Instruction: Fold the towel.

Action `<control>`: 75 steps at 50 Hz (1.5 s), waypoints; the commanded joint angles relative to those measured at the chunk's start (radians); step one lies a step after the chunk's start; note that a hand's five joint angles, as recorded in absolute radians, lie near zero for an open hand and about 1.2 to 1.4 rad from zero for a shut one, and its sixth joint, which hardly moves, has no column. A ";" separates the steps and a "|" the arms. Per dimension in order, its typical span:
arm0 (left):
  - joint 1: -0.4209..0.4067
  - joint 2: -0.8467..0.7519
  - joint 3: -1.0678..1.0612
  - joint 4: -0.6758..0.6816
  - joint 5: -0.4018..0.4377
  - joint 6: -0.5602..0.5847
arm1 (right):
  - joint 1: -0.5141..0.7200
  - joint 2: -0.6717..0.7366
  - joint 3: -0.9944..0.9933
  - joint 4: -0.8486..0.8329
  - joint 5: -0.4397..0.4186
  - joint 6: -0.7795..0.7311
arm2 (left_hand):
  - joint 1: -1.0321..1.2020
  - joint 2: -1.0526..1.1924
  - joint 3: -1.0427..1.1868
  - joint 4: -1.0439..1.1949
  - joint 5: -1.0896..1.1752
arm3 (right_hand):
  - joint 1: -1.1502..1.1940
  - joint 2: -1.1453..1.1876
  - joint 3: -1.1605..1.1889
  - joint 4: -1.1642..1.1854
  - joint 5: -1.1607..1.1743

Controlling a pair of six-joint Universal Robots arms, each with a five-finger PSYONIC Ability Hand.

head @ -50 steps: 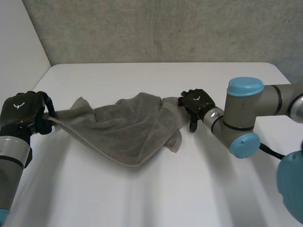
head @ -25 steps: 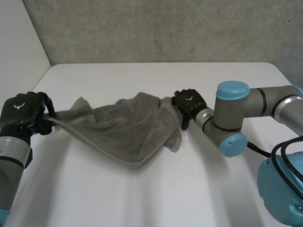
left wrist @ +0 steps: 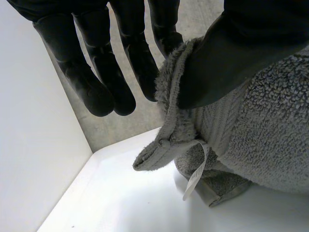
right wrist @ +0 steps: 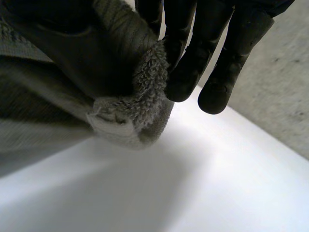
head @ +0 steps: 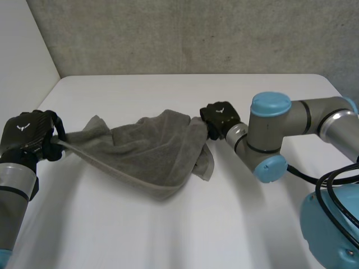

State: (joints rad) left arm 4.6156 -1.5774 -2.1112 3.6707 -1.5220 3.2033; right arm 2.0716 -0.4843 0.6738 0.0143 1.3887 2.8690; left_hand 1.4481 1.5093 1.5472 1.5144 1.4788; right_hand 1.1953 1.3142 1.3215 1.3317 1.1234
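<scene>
Right robot hand (head: 220, 116) farther inward; one towel (head: 150, 152)

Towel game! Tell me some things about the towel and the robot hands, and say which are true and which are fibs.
1. The towel is grey. True.
2. The towel lies folded neat and flat. False: it sags crumpled between the two robot hands.
3. The left robot hand pinches a towel corner. True.
4. The right robot hand is open, away from the towel. False: it pinches the towel's other end.
</scene>
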 commanded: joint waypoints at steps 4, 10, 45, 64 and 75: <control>-0.003 0.028 0.050 -0.008 -0.004 -0.008 | -0.024 -0.249 0.015 0.101 0.007 -0.014 | -0.052 -0.113 -0.151 -0.118 -0.257 | 0.201 0.082 0.075 0.065 0.098; -0.014 0.123 0.146 -0.086 -0.009 -0.049 | -0.087 -0.484 0.012 0.337 -0.010 -0.112 | -0.052 -0.113 -0.151 -0.118 -0.257 | 0.201 0.082 0.075 0.065 0.098; -0.170 -0.372 0.993 -0.710 -0.017 0.253 | -0.151 -0.382 -0.125 0.639 0.089 -0.674 | -0.052 -0.113 -0.151 -0.118 -0.257 | 0.201 0.082 0.075 0.065 0.098; -0.202 -0.277 0.955 -0.011 -0.161 0.021 | -0.200 -0.556 -0.135 0.075 0.069 -0.206 | -0.052 -0.113 -0.151 -0.118 -0.257 | 0.201 0.082 0.075 0.065 0.098; -0.150 -0.328 0.533 0.124 -0.075 0.020 | -0.211 -0.556 0.300 0.075 0.035 -0.295 | -0.052 -0.113 -0.151 -0.118 -0.257 | 0.201 0.082 0.075 0.065 0.098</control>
State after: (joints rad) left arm 4.4506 -1.8665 -1.3712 3.7128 -1.6556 3.2192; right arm 1.8624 -1.0531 0.7613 0.0875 1.4281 2.6262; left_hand 1.4481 1.5093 1.5501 1.5145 1.4861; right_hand 1.2020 1.3327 1.3273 1.3320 1.1333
